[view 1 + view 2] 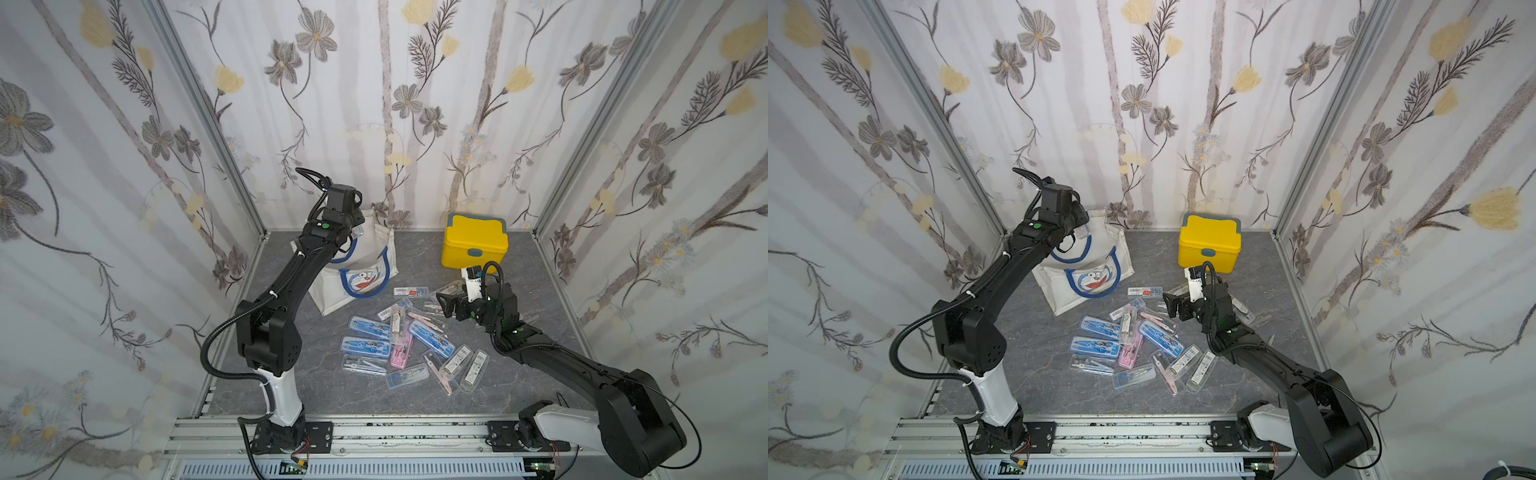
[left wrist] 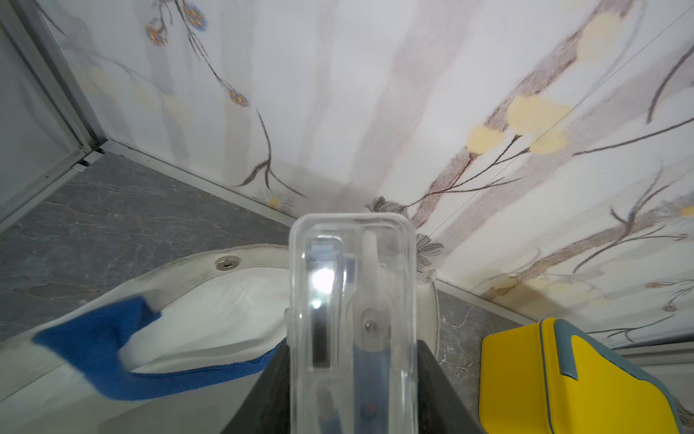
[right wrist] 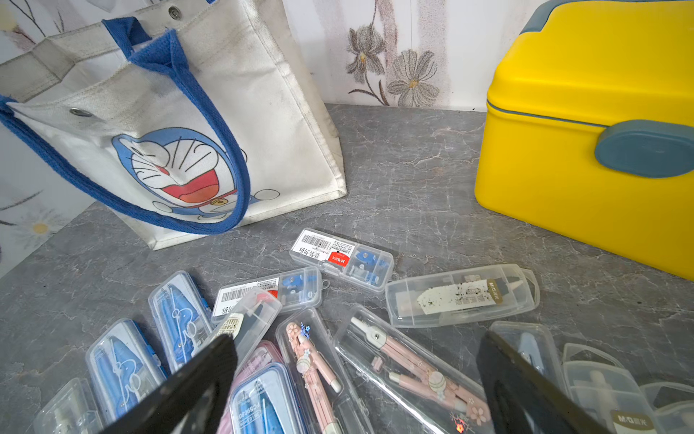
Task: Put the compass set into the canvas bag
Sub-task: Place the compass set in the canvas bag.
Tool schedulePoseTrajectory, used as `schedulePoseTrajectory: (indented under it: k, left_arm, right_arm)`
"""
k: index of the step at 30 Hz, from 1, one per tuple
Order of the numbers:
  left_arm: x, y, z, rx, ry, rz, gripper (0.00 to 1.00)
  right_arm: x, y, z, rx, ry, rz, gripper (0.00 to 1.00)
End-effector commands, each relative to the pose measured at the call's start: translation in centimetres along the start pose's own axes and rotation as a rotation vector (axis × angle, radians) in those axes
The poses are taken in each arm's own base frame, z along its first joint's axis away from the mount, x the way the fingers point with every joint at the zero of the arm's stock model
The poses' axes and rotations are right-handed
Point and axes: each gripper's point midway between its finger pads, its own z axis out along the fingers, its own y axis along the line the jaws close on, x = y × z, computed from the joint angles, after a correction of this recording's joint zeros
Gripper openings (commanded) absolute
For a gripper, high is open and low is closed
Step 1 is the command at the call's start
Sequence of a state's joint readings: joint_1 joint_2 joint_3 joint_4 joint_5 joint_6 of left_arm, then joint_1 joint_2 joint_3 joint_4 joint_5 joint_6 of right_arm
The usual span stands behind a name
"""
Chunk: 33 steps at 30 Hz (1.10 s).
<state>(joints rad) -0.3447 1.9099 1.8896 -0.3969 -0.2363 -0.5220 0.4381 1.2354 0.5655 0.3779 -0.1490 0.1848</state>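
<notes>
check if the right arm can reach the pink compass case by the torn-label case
Probably yes: the pink compass case lies uncovered ahead of the open jaws of the right arm, nothing between.

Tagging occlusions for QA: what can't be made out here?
- Inside the canvas bag: left arm covers most of its mouth, both top views.
- Fingers of the left gripper: behind the held compass case, cut by left wrist view's edge.
- Labels in case pile: too small, both top views.
</notes>
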Motion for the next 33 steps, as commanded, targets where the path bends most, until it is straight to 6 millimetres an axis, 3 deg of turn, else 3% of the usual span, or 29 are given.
schedulePoseTrajectory:
  k: [1, 6, 16, 23, 28, 33]
  left_arm:
    - [1.7, -0.2, 2.0, -0.007, 0.066, 0.016, 0.42]
    - [5.5, 2.0, 4.3, -0.094, 0.145, 0.048, 0.42]
    - [12.4, 6.1, 5.2, -0.245, 0.255, 0.196, 0.43]
    - [13.6, 8.1, 5.1, -0.34, 0.276, 0.3, 0.49]
    - [13.8, 8.1, 5.2, -0.335, 0.283, 0.327, 0.58]
    - [13.8, 8.0, 5.2, -0.326, 0.286, 0.331, 0.59]
  right_arm:
    - [-0.1, -0.4, -0.2, 0.023, -0.01, -0.016, 0.99]
    - [0.5, -0.7, 0.0, 0.04, 0.005, -0.018, 0.99]
    - [1.2, -0.8, 0.5, 0.037, 0.028, -0.018, 0.99]
    - [1.0, -0.8, 0.5, 0.037, 0.022, -0.019, 1.0]
    - [0.9, -0.8, 0.4, 0.036, 0.019, -0.018, 1.0]
    - [0.9, -0.9, 0.1, 0.043, 0.016, -0.018, 0.99]
